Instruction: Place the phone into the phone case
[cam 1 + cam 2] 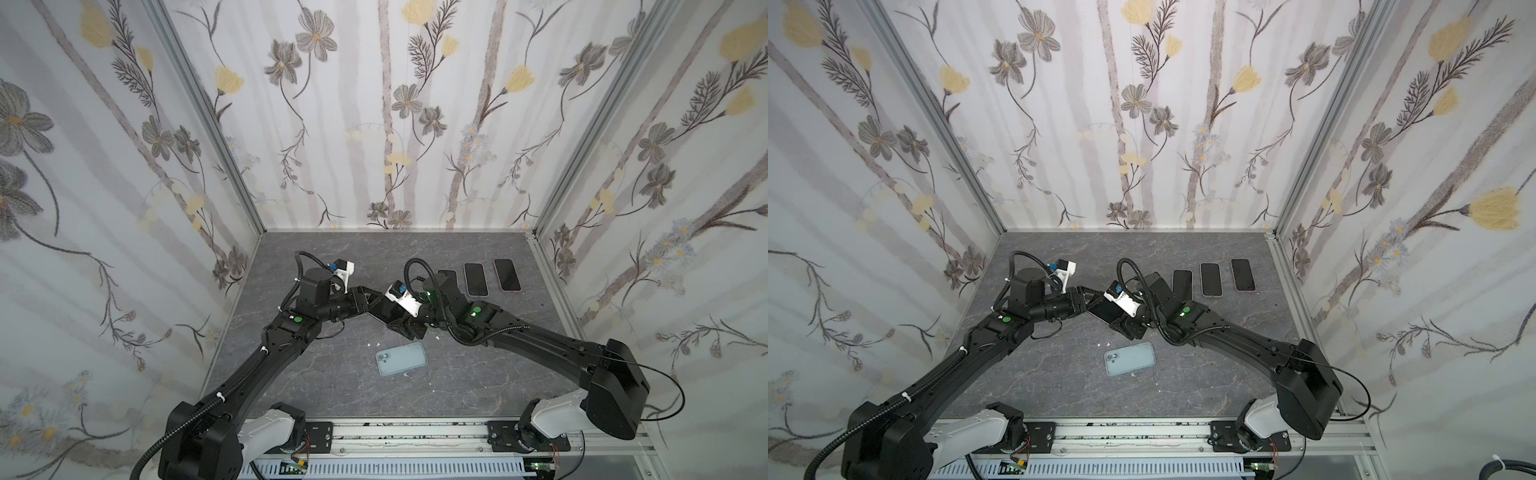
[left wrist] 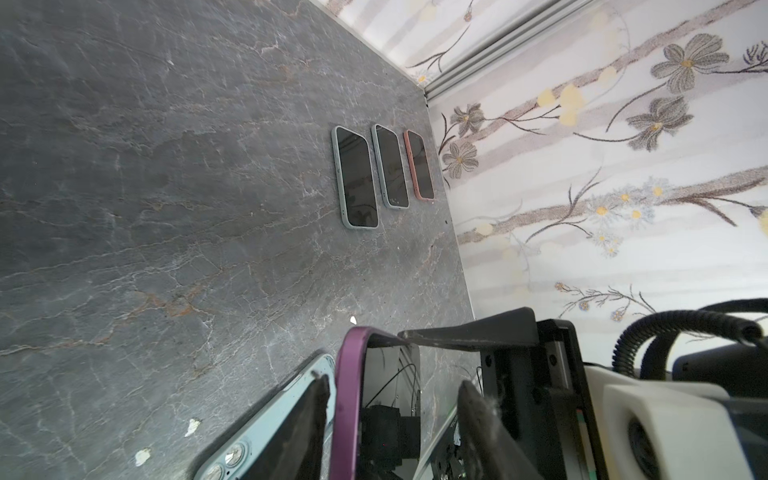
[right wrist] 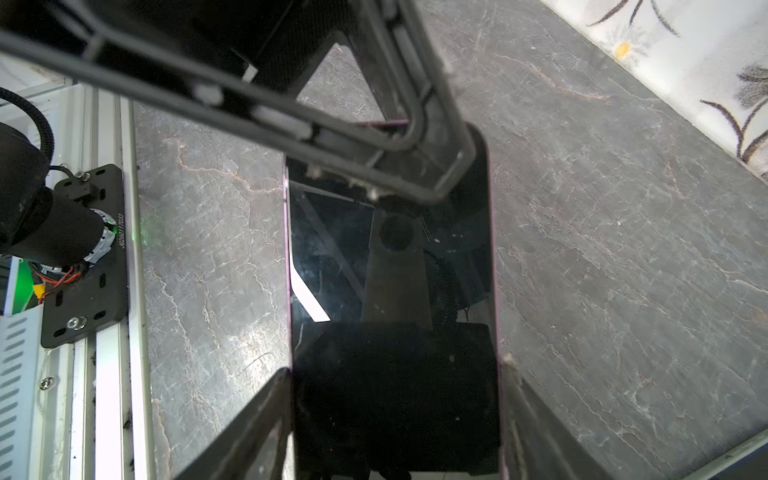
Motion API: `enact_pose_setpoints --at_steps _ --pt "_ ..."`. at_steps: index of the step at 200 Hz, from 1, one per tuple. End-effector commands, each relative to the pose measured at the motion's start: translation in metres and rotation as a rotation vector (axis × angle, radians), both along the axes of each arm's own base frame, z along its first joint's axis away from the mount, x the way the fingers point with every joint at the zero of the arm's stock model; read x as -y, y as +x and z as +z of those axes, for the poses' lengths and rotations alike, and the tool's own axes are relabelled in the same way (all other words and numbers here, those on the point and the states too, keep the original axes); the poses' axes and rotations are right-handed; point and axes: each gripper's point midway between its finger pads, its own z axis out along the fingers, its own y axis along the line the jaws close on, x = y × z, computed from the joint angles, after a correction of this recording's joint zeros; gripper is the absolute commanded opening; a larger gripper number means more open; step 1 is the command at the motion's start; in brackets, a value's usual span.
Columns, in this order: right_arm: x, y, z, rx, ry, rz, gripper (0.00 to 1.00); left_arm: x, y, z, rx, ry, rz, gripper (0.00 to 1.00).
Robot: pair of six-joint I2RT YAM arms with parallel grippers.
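Note:
A dark-screened phone (image 3: 390, 291) with a purple rim hangs above the table, gripped on its two long edges by my right gripper (image 3: 395, 368). In both top views it shows as a dark slab (image 1: 380, 312) between the two wrists. My left gripper (image 2: 390, 380) straddles the phone's (image 2: 347, 395) far end. One finger is close to the purple back; the other finger (image 2: 478, 415) stands apart from the screen. The light blue phone case (image 1: 401, 358) lies flat at the front centre, camera hole to the left, and shows below the left fingers as well (image 2: 266, 428).
Three cased phones lie side by side at the back right (image 1: 446, 276) (image 1: 475, 279) (image 1: 507, 275). Small white flecks (image 1: 374, 345) dot the grey stone table (image 1: 332, 390). Flowered walls close three sides; the arms' base rail (image 1: 407, 432) runs along the front.

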Motion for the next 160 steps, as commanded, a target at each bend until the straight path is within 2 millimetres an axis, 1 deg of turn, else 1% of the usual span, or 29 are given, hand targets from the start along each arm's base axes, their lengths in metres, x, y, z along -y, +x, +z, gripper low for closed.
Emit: enact_pose_setpoints --at_steps 1,32,48,57,64,90,108,115,123,137,148,153,160 --pt "-0.012 -0.001 0.014 0.041 0.045 0.047 0.65 0.006 -0.004 0.008 0.009 -0.045 -0.042 0.41" --pt "-0.012 0.000 0.009 0.035 0.031 0.036 0.65 0.005 -0.007 0.011 0.018 -0.050 -0.043 0.25" --pt "-0.011 0.002 0.007 0.033 0.022 0.026 0.65 0.004 -0.008 0.011 0.020 -0.049 -0.040 0.13" --pt "-0.011 0.002 0.006 0.033 0.019 0.021 0.65 0.004 -0.008 0.010 0.019 -0.047 -0.038 0.04" --pt "-0.011 0.003 0.005 0.032 0.017 0.019 0.65 0.003 -0.009 0.009 0.016 -0.045 -0.035 0.00" --pt "-0.010 0.007 0.006 0.040 0.013 -0.003 0.67 0.000 -0.008 0.006 0.016 -0.032 -0.014 0.00" --pt "-0.009 0.013 0.011 0.050 0.019 -0.037 0.73 -0.006 -0.004 0.008 0.029 -0.018 0.025 0.00" --pt "-0.008 0.016 0.015 0.056 0.025 -0.057 0.78 -0.008 -0.002 0.012 0.047 -0.017 0.043 0.00" --pt "-0.007 0.021 0.021 0.066 0.035 -0.094 0.83 -0.011 0.000 0.020 0.074 -0.019 0.066 0.00" --pt "-0.003 0.027 0.036 0.088 0.065 -0.142 0.86 -0.018 0.003 0.036 0.130 -0.034 0.117 0.00" --pt "0.001 0.031 0.055 0.122 0.113 -0.180 0.93 -0.023 0.004 0.054 0.185 -0.059 0.151 0.00" --pt "0.004 0.033 0.066 0.144 0.143 -0.201 0.99 -0.025 0.005 0.062 0.212 -0.072 0.167 0.00" --pt "0.009 0.034 0.080 0.171 0.181 -0.223 1.00 -0.029 0.004 0.074 0.249 -0.094 0.188 0.00"
